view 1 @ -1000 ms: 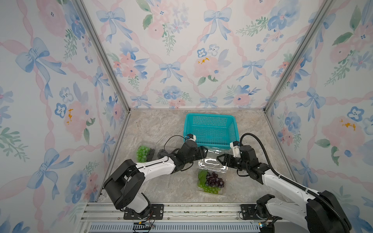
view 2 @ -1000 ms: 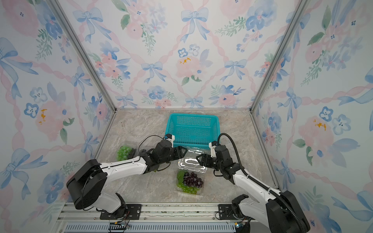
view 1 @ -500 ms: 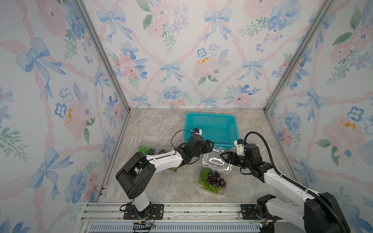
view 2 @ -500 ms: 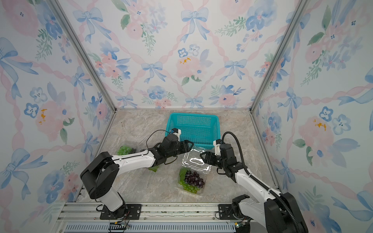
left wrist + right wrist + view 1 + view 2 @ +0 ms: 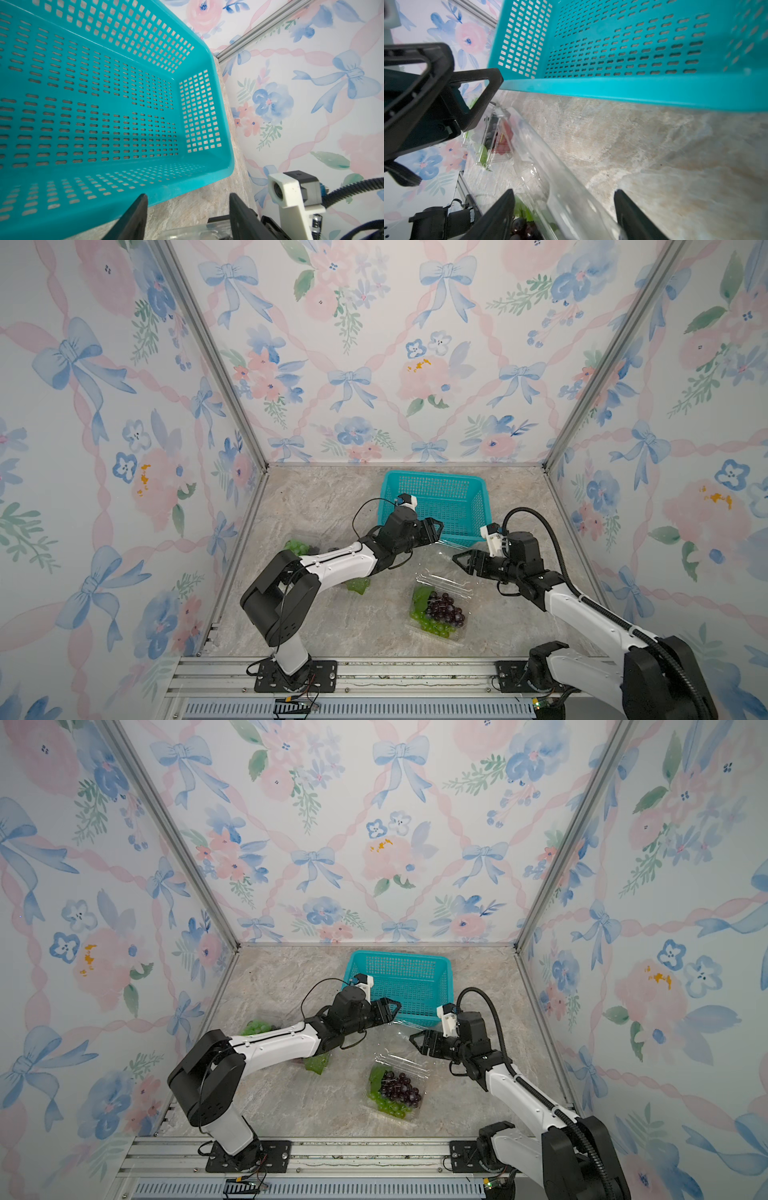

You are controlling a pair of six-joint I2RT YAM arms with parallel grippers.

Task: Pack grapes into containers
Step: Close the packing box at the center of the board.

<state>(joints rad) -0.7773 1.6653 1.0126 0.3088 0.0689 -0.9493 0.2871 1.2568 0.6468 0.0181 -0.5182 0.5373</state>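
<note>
left claw [image 5: 437,533] wide, empty, by teal basket [image 5: 478,489] | right claw [image 5: 460,565] wide, astride clear container lid [image 5: 442,578] | grapes [image 5: 441,611] in its base

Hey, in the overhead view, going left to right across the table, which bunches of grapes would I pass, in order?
green grapes farthest left → dark and red grapes with a green leaf partly under the left arm → dark purple grapes in the open container
</note>
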